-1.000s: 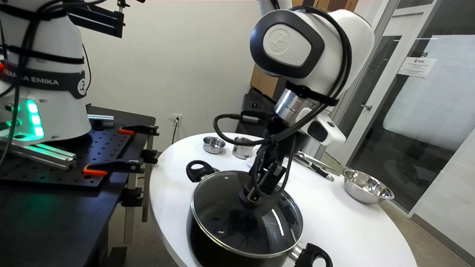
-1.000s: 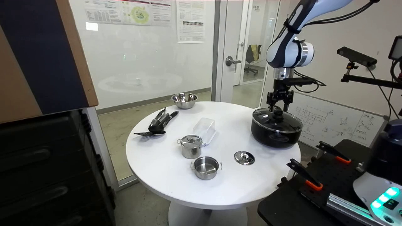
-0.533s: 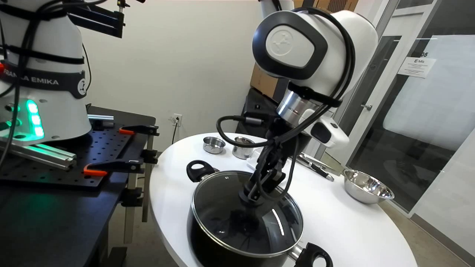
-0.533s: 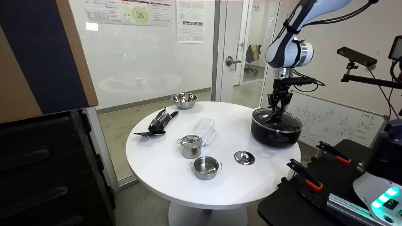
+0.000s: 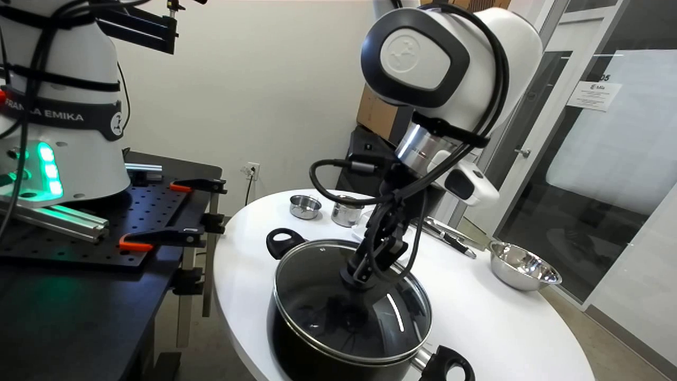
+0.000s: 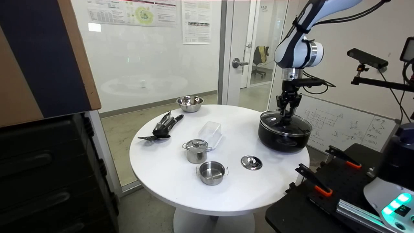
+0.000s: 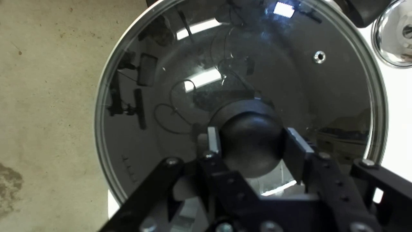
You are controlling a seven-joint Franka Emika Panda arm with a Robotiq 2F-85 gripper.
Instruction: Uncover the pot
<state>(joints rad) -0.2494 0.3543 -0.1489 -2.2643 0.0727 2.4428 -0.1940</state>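
Observation:
The large black pot (image 5: pixel 301 352) stands at the table's edge, its two side handles showing in an exterior view. Over its mouth sits the round glass lid (image 7: pixel 273 64), which rides slightly above the pot's rim, with a thin gap along the near side. My gripper (image 7: pixel 253 139) is shut on the lid's black knob (image 7: pixel 251 148), one pad (image 7: pixel 294 154) on either side of it. From an exterior view the gripper (image 6: pixel 286 113) points straight down at the lid's middle. The pot's inside shows only dimly through the dark glass.
On the white round table (image 6: pixel 233 194) are a small open steel pot (image 6: pixel 212 173), a lidded steel pot (image 6: pixel 197 151), a loose steel lid (image 6: pixel 251 162), a clear container (image 6: pixel 210 132), utensils (image 6: pixel 165 127) and a steel bowl (image 6: pixel 190 104). A black bench (image 6: pixel 300 210) with clamps adjoins.
The fingers have come together from an open stance onto the knob. Since half a second ago, gripper and lid have risen a little, and a narrow gap shows above the pot's rim.

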